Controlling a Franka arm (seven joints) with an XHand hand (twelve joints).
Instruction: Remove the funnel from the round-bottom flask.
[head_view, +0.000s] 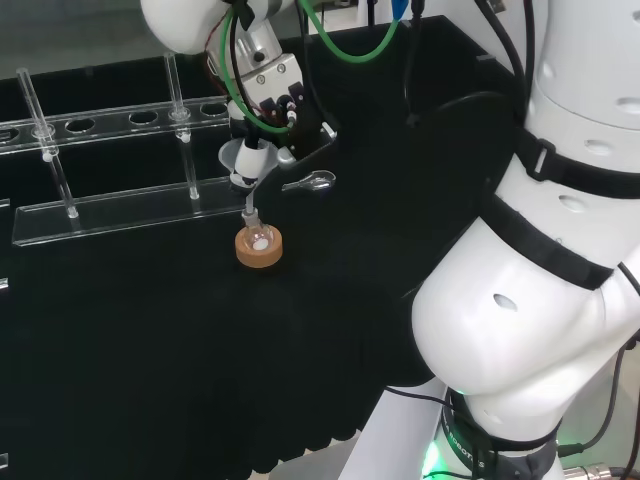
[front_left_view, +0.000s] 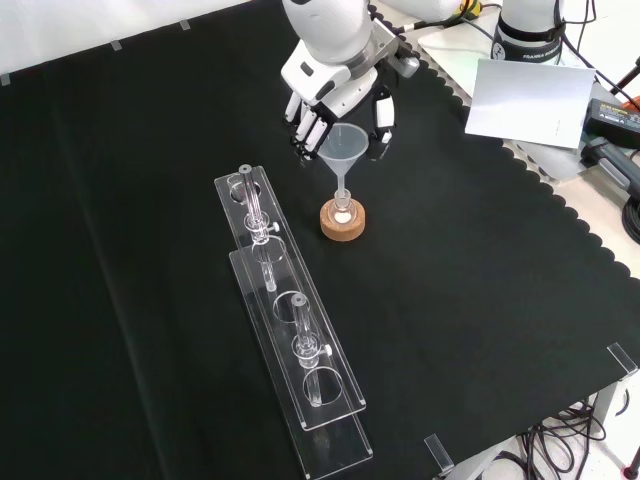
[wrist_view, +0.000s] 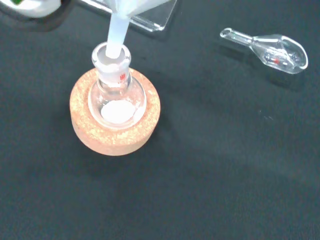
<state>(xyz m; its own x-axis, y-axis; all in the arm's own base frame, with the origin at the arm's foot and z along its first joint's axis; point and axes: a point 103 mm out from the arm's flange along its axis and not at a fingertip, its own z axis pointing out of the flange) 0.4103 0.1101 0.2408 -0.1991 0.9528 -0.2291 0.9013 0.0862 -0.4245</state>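
Hand (front_left_view: 340, 95) curled round the cone of the clear funnel (front_left_view: 343, 150), stem still inside the neck of the small round-bottom flask (wrist_view: 116, 92), white powder at its bottom, seated in a cork ring (front_left_view: 343, 223) near the middle of the table (front_left_view: 480, 300). Black cloth with a scalloped edge across the table; long clear test-tube rack (front_left_view: 290, 320) left of the flask in the front view, small pear-shaped glass flask (wrist_view: 272, 49) lying on the cloth near the flask. White sheet of paper (front_left_view: 525, 100) and cables off the cloth's far right corner in the front view.

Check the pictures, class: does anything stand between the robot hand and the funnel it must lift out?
Nothing visible does. The robot hand is already at the funnel, fingers on both sides of its cone. Its stem sits in the neck of the round-bottom flask on the cork ring.
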